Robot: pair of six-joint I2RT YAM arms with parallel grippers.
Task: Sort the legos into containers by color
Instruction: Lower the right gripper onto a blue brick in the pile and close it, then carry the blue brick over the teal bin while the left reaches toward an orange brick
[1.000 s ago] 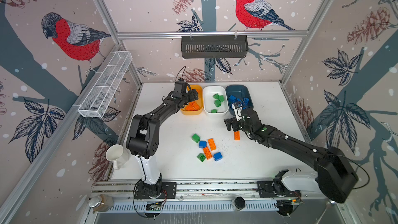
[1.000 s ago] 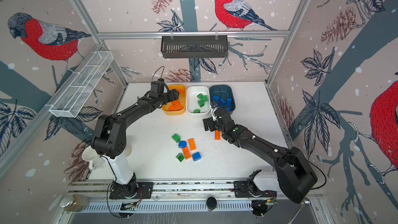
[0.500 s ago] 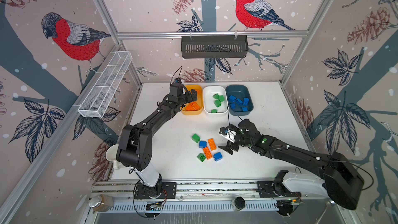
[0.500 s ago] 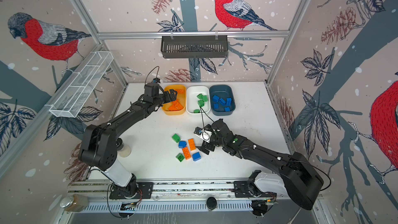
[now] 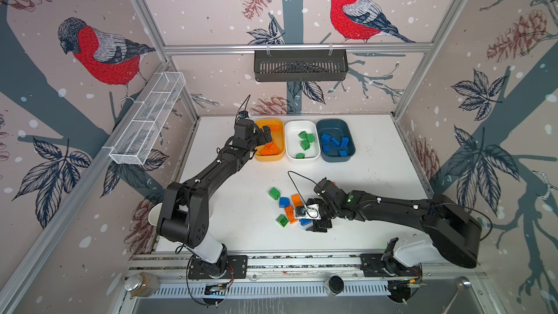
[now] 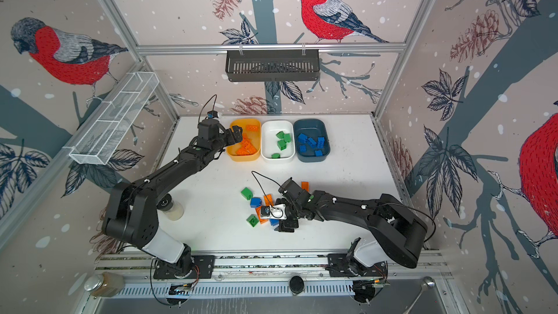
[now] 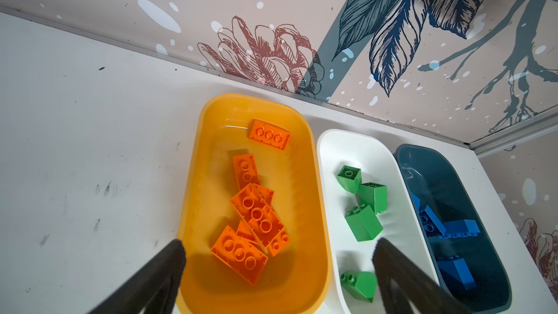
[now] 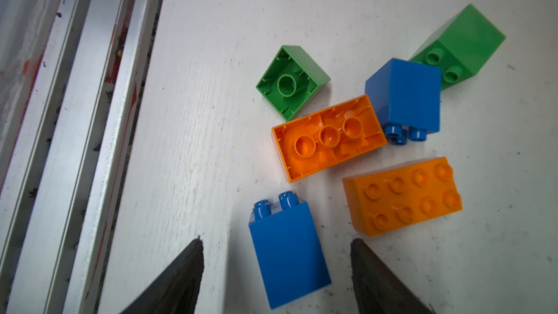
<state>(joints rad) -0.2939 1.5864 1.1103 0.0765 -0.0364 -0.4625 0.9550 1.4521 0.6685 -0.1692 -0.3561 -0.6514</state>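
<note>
Three containers stand in a row at the back: a yellow-orange tub [image 5: 273,158] with orange legos [image 7: 256,215], a white tub [image 5: 293,132] with green ones [image 7: 363,222], and a teal tub [image 5: 333,126] with blue ones [image 5: 335,141]. My left gripper [image 7: 277,240] hangs open over the yellow-orange tub's near end, holding nothing. Loose legos lie mid-table: green [image 5: 274,193], blue [image 5: 283,201], orange [image 5: 290,214]; another orange one [image 6: 305,185] sits behind the right arm. My right gripper [image 8: 276,239] is open, down over a blue brick [image 8: 287,252], with a gap on each side of it.
A white wire mesh tray [image 5: 148,119] hangs on the left wall and a black slotted basket [image 5: 300,64] on the back wall. A cup [image 6: 173,208] stands by the left arm's base. The metal front rail [image 8: 90,116] runs close to the right gripper.
My right arm swung from beside the teal tub to the loose pile and came down around a blue brick, its jaws narrowing. The left gripper stayed open at the yellow-orange tub.
</note>
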